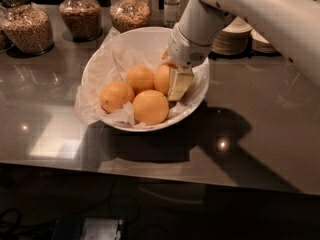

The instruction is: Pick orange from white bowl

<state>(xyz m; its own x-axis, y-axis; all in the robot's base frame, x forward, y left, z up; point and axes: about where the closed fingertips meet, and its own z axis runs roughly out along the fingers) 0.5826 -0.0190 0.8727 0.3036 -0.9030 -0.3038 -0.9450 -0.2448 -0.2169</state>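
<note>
Lying nearest me in the white bowl [199, 91] on the tabletop [260, 134], three other oranges [150, 106] are crowding together. To the right of them, the claw [179, 84] is touching the orange [161, 79]; spread or pinching, I cannot tell. The arm [200, 29] is slanting down from the far right.

Along the rear edge of the dark, glossy surface [260, 134] stand three glass jars filled with grain or nuts: the left jar [25, 26], the middle jar [81, 15] and the right jar [130, 13]. A small clear bottle [171, 6] stands just to their right. Further right are a near stack of cream plates [232, 38] and a far stack [262, 41], and the tool [179, 84] is lowered in front and left of the near stack. Below the surface's front edge, in shadow, sits a grey box [100, 229].
</note>
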